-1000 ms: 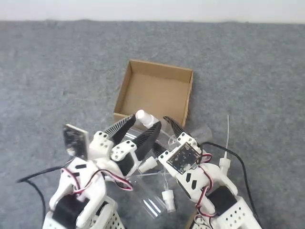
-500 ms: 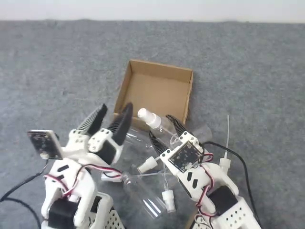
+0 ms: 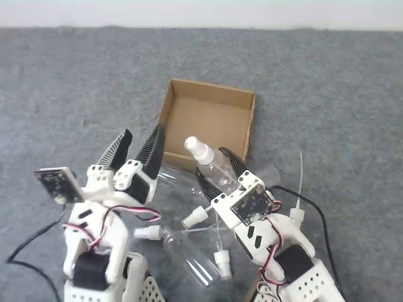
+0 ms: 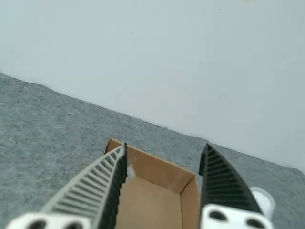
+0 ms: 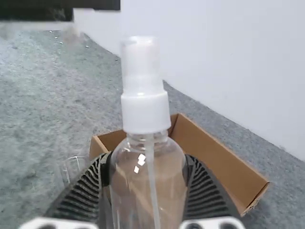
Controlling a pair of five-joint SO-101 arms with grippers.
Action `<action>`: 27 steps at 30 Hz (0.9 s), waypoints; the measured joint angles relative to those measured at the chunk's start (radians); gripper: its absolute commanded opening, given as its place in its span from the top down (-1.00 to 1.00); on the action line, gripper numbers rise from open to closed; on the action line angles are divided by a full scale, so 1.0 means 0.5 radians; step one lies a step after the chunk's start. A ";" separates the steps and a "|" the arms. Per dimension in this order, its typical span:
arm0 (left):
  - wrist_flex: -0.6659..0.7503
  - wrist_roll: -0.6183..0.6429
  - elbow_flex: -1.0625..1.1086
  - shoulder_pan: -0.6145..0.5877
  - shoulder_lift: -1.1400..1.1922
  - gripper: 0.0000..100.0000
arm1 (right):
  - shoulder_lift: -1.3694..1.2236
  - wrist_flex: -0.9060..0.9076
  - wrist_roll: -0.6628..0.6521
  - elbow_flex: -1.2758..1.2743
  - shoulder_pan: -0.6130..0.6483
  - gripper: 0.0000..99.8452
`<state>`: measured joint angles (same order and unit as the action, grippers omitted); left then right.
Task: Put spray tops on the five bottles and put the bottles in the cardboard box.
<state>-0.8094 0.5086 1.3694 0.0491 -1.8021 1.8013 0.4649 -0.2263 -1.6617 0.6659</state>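
My right gripper (image 3: pixel 220 175) is shut on a clear bottle (image 3: pixel 215 167) with a white spray top (image 3: pixel 196 148), held tilted just in front of the cardboard box (image 3: pixel 208 123). The right wrist view has that bottle (image 5: pixel 145 176) upright between the gripper (image 5: pixel 145 162) fingers, the box (image 5: pixel 217 152) behind it. Left of the bottle, my left gripper (image 3: pixel 135 148) stands open, holding nothing. From the left wrist, the open gripper (image 4: pixel 164 151) points at the empty box (image 4: pixel 152 191).
More clear bottles (image 3: pixel 189 251) lie on the grey carpet between the arm bases, with loose spray tops (image 3: pixel 195 217) among them. One top with a long tube (image 3: pixel 297 214) lies right of the right arm. Another bottle (image 3: pixel 267 173) lies by the box's near right corner.
My left gripper moved away from the bottle's spray top, stayed open and swung away to the left. The right gripper kept the bottle and raised it slightly toward the box.
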 measured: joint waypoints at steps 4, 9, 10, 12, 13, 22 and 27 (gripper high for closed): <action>0.233 0.000 0.175 0.000 0.000 0.54 | 0.000 0.000 0.058 0.000 -0.003 0.99; 0.338 -0.015 0.285 0.163 0.000 0.54 | 0.000 0.000 0.074 0.000 0.000 0.99; 0.341 -0.037 0.301 0.212 0.000 0.54 | 0.000 0.000 0.074 0.000 0.000 0.99; 0.344 -0.098 0.344 0.292 0.000 0.54 | 0.000 0.000 0.074 0.000 0.000 0.99; 0.344 -0.110 0.356 0.331 0.000 0.54 | 0.000 0.000 0.074 0.000 0.000 0.99; 0.282 -0.245 0.344 0.546 -0.006 0.54 | -0.003 0.000 0.080 0.000 -0.012 0.99; 0.252 -0.264 0.328 0.608 -0.009 0.54 | -0.003 0.000 0.080 0.000 -0.015 0.99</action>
<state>-0.6836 0.3767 1.5336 0.3529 -1.8067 1.7998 0.4649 -0.1864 -1.6617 0.6582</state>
